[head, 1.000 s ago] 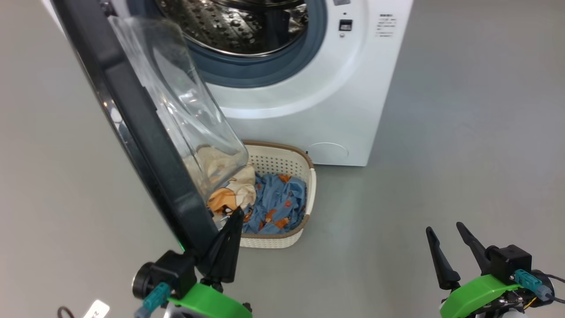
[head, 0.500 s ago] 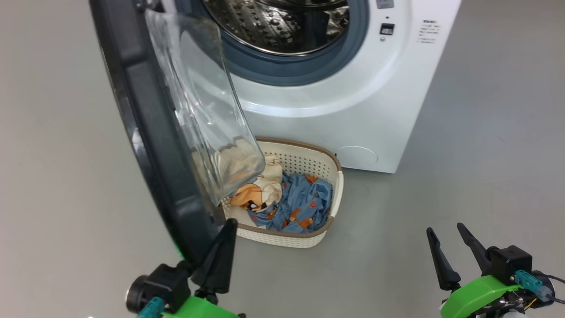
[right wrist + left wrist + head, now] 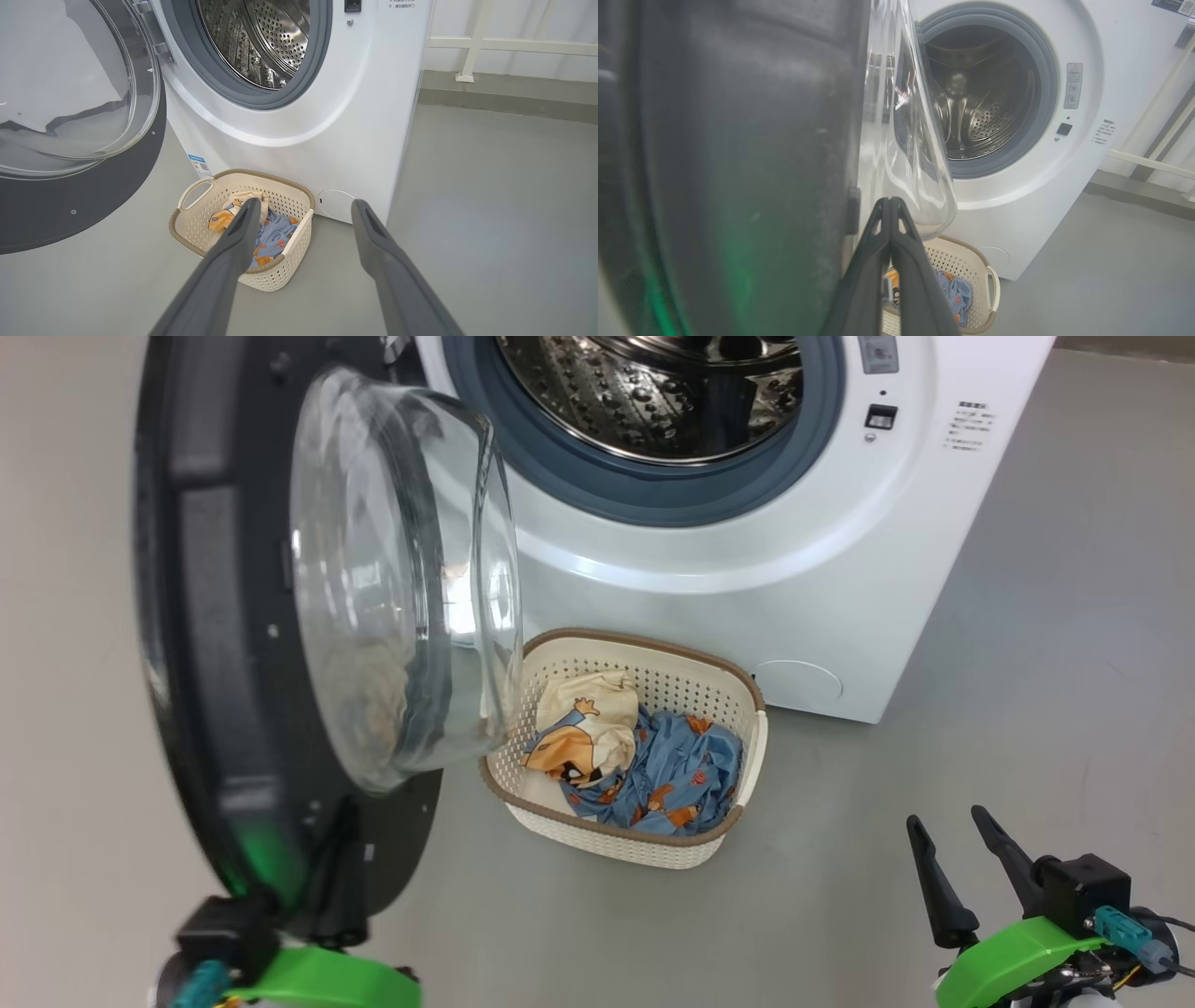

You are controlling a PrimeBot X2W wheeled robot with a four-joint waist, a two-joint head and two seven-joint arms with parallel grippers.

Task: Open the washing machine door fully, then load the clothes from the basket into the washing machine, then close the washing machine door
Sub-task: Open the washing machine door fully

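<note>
left end effector (image 3: 890,201): closed tight on nothing, lying along the door's lower inner frame and, as far as we can tell, touching it.
washing machine door (image 3: 215,616): swung wide to the left; we judge the closed end effector serves as a pusher to open it fully.
basket (image 3: 644,845): on the floor just before the washing machine (image 3: 747,588), below the drum (image 3: 672,392), which keeps the lift short.
clothes (image 3: 653,775): both in the basket, cream one left, blue one right.
right end effector (image 3: 945,821): spread wide, empty, over the floor well apart from the basket; we think it is ready for the clothes.
</note>
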